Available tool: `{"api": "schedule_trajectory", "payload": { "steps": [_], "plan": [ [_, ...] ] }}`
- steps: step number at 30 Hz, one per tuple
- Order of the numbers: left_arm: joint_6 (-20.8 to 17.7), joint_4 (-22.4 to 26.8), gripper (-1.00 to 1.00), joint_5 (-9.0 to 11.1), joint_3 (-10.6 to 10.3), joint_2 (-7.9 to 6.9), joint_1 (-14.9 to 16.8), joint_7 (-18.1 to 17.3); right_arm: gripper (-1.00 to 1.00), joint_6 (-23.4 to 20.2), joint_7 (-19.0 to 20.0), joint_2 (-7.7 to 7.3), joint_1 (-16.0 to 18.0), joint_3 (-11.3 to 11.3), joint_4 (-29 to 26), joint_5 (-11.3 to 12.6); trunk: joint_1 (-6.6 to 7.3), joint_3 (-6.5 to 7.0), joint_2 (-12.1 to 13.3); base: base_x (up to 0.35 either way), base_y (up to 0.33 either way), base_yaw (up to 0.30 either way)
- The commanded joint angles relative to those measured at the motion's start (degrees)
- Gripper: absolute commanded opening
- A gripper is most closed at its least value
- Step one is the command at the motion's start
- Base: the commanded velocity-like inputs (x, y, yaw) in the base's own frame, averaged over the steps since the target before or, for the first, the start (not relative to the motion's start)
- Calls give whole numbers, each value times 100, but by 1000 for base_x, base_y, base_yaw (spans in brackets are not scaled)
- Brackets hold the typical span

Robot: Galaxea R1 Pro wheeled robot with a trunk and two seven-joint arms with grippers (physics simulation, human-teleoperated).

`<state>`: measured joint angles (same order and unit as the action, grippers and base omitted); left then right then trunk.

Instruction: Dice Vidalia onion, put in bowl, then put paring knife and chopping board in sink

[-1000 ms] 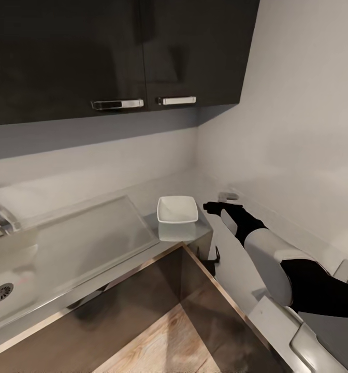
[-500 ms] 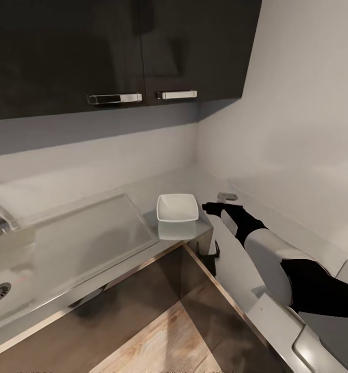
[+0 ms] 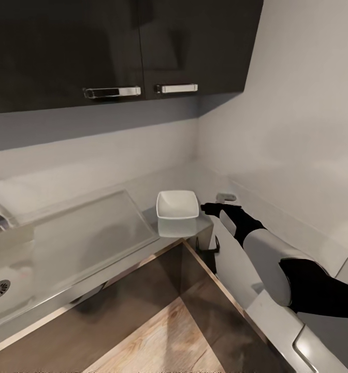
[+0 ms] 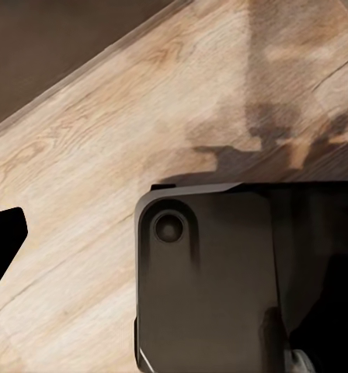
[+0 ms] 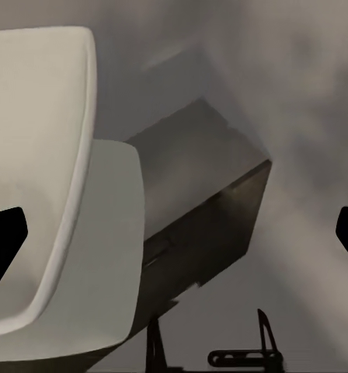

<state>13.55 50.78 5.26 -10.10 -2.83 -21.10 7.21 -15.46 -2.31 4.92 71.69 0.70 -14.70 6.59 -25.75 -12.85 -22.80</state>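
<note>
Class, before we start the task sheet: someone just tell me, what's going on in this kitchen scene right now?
A two-armed robot stands at a grey countertop in a corner under dark wall cabinets. Its right arm reaches out, the right gripper hovering just beside a white bowl at the counter's end, not touching it. Its fingers look spread in the right wrist view, holding nothing. The bowl looks empty. To the left lies the sink with its drainboard. The left wrist view looks down at wooden floor.
</note>
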Motion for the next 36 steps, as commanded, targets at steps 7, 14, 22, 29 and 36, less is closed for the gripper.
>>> {"api": "schedule_trajectory", "payload": {
  "steps": [7, 14, 22, 29, 36],
  "plan": [
    [16, 5, 100, 46, -36, 69, 3, 43, 100, -21, -23, 24, 3, 9, -15, 70, -3, -74, -11, 0, 0, 0],
    [15, 2, 100, 45, -36, 74, 6, 42, 100, -25, 297, 22, 3, 9, -15, 67, -3, -138, -11, 21, 0, 0],
    [16, 2, 100, 45, -36, 74, 5, 42, 100, -28, 881, -4, 3, 1, -15, 38, -3, -211, -11, 63, 0, 4],
    [16, 2, 100, 45, -36, 76, 5, 40, 100, -20, 943, -27, 3, 0, -15, 43, -3, -257, -11, 27, 0, 51],
    [15, 2, 100, 45, -36, 74, 9, 43, 100, -19, 959, -12, 3, 8, -8, 45, -3, -263, -11, 91, 0, 8]
  ]
}}
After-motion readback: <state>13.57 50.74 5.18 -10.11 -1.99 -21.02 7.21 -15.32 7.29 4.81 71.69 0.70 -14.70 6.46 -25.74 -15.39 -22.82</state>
